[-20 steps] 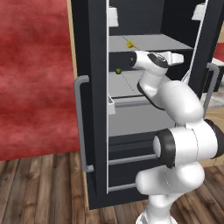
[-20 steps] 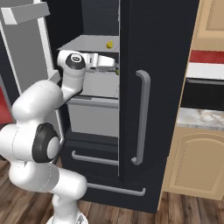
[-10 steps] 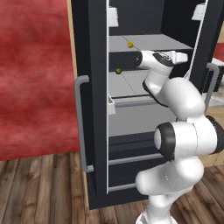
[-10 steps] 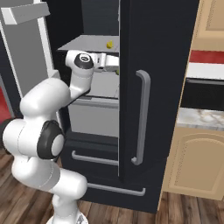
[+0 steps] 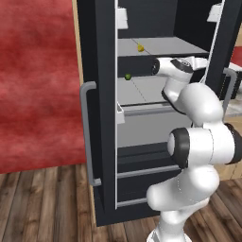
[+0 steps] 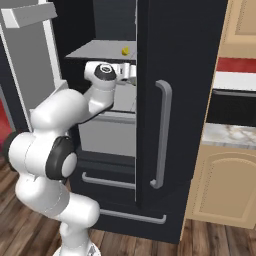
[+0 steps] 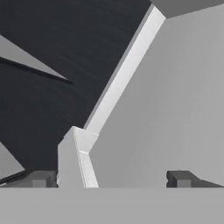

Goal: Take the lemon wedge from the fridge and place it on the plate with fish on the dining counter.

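The lemon wedge (image 5: 140, 47) lies on the fridge's (image 6: 180, 125) upper shelf; the pincer (image 7: 109, 179), wide open and empty, points away from it, toward the inside of the fridge's right door.

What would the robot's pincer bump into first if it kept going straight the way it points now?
Probably the pale grey inside of the fridge's right door. The open pincer looks toward that surface. Depth is hard to judge. The lemon wedge sits on the shelf above, out of that line.
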Controlling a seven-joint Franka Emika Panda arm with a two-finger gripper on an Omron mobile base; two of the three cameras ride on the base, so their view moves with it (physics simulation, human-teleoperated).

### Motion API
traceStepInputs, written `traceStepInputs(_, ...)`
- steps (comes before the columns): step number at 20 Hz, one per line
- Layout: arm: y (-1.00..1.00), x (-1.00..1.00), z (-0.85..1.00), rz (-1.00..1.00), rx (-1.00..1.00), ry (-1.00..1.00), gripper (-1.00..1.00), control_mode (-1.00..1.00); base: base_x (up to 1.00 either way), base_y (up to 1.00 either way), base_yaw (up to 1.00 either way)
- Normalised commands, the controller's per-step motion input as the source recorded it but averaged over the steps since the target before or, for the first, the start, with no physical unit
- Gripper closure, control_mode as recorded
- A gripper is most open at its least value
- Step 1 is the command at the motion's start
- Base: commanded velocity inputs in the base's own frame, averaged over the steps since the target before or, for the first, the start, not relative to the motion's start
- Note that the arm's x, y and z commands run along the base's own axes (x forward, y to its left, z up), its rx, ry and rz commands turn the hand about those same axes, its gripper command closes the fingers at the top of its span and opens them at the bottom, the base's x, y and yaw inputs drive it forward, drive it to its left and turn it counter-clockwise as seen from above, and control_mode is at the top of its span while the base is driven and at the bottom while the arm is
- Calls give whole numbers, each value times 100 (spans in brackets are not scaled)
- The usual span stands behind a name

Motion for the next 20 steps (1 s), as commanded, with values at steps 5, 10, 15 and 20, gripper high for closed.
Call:
traceStepInputs(5,-50,-45,0,-3,0,-2,-100,-100,0,0,0)
traceStepInputs(10,-65,-95,0,-16,3,-5,-100,-100,0,0,0)
traceStepInputs(15,-94,-95,0,-21,5,-8,-100,-100,0,0,0)
traceStepInputs(20,-71,-37,0,-3,4,-11,-100,-100,0,0,0)
